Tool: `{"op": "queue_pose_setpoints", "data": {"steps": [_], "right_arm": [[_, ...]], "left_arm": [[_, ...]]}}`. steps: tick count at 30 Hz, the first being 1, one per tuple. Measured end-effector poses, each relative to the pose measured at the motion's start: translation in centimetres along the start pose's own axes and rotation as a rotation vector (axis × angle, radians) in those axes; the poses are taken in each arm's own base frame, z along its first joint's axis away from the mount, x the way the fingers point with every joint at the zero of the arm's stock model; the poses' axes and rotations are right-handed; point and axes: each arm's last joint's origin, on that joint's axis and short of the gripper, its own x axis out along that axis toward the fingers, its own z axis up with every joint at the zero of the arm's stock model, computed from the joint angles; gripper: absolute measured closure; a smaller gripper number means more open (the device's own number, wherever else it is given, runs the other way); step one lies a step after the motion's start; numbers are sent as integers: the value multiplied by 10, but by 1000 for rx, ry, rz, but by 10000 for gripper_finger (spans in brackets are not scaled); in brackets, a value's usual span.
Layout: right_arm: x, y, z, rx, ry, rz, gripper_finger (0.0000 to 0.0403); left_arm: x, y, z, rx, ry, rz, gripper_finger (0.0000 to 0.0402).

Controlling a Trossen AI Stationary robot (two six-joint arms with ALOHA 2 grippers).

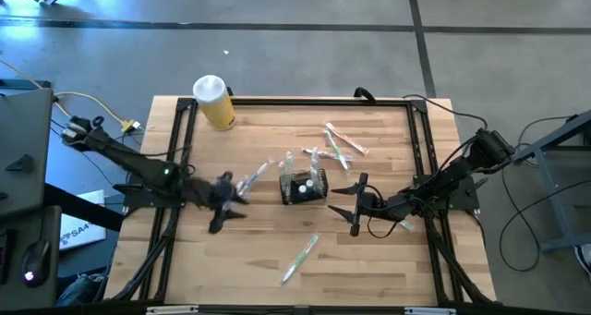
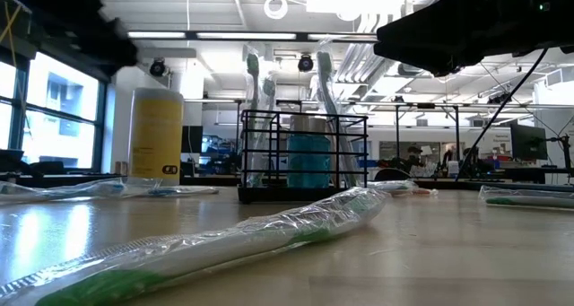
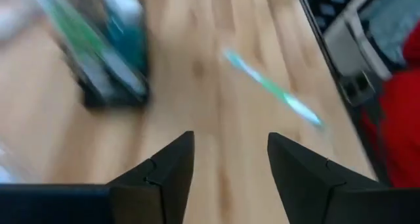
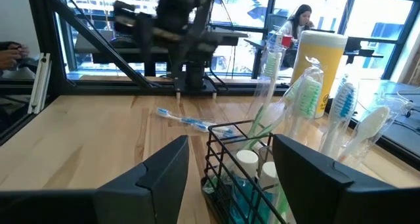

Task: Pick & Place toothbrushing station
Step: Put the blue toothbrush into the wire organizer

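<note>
Caddy of black wire mesh, the toothbrushing station [image 1: 304, 187], stands upright near the centre of the overhead frame on the wooden worktop [image 1: 369, 260], already holding several wrapped toothbrushes and two white-capped bottles of teal liquid. Left end effector [image 1: 224, 202] sits left of it, fingers apart and empty. Right end effector [image 1: 355, 204] sits just right of it, fingers also apart and empty, facing the mesh wall in its wrist view.

The step appears to be the approach before a pick. Next, one arm likely needs to close on a loose wrapped toothbrush [image 1: 299, 258], lower centre, or on the caddy rim.

Bare wood lies open toward the lower edge. More wrapped brushes [image 1: 337, 146] crowd the upper right; a yellow cylinder [image 1: 214, 102] stands upper left, near the worktop's black frame rail.
</note>
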Motion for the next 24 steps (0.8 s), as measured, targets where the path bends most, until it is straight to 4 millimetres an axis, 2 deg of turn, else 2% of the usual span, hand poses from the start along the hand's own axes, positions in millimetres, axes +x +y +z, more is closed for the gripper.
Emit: {"op": "queue_pose_setpoints", "data": {"steps": [6,13,17,24], "right_arm": [[0,0,0,2,-2,0,191],[0,-1,1,3,-5,-3,191],[2,-2,0,-7,-1,-11,191],[6,-7,0,-9,0,-20,191]], "left_arm": [[1,-26,-16,-173,266,71,213],[8,-25,-34,-428,578,406,213],[18,-27,-41,-469,627,444,213],[25,-26,-47,-487,649,508,213]]}}
